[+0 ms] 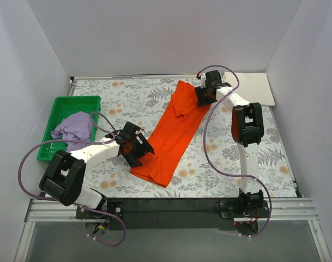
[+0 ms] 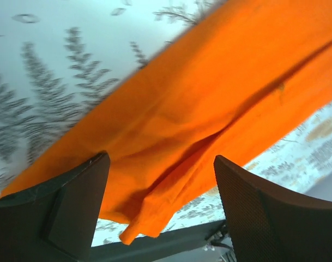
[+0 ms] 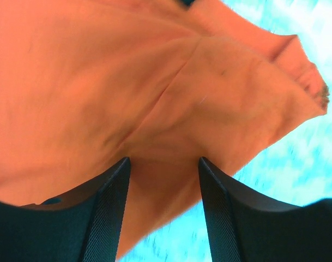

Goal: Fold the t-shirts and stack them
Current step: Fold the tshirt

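Observation:
The bright orange t-shirt (image 1: 174, 131) lies as a long folded strip running diagonally across the middle of the table. My left gripper (image 1: 144, 148) is at the strip's lower left edge. Its jaws stand wide open over the cloth's near hem (image 2: 155, 213) and hold nothing (image 2: 160, 158). My right gripper (image 1: 200, 97) is at the strip's upper right edge. It is open, with orange cloth (image 3: 155, 98) just past its fingertips (image 3: 163, 159). The pale lilac t-shirt (image 1: 74, 127) lies crumpled in the green tray. The cream-white t-shirt (image 1: 255, 87) lies folded flat at the back right.
The green plastic tray (image 1: 73, 103) stands at the left side of the fern-patterned tabletop (image 1: 122, 98). White walls enclose the back and both sides. The black front rail (image 1: 171, 206) carries both arm bases.

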Robot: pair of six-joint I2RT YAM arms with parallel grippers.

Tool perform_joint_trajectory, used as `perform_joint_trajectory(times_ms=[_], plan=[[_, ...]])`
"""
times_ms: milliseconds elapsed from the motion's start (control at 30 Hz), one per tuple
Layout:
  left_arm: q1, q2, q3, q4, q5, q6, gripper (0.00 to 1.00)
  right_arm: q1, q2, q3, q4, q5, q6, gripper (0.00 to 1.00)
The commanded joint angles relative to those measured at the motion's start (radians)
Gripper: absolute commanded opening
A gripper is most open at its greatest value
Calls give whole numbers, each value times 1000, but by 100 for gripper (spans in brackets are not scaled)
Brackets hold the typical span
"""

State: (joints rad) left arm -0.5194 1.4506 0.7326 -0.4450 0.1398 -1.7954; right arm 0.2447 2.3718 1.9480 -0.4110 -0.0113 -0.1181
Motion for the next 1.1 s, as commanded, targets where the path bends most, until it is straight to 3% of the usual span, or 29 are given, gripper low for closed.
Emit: perform_joint_trajectory(times_ms=[0, 133, 333, 467, 667, 1067], plan=[[1, -71, 37, -182, -120, 25, 72, 22, -163, -107, -66, -32, -11, 51], [9, -142, 70, -233, -216, 93, 74, 114, -404, -343, -68, -44, 27, 51], [19, -208, 50, -277, -299, 201, 70, 364, -669, -691, -43, -27, 147, 49], [28, -226, 16, -290, -310, 226, 64, 592, -727, -767, -12, -85, 239, 46], [29, -233, 1, -300, -281, 209, 64, 796, -718, -842, 37, -102, 311, 42], [16, -277, 14, -383, -148, 182, 64, 979, -778, -1133, 129, -13, 411, 35]])
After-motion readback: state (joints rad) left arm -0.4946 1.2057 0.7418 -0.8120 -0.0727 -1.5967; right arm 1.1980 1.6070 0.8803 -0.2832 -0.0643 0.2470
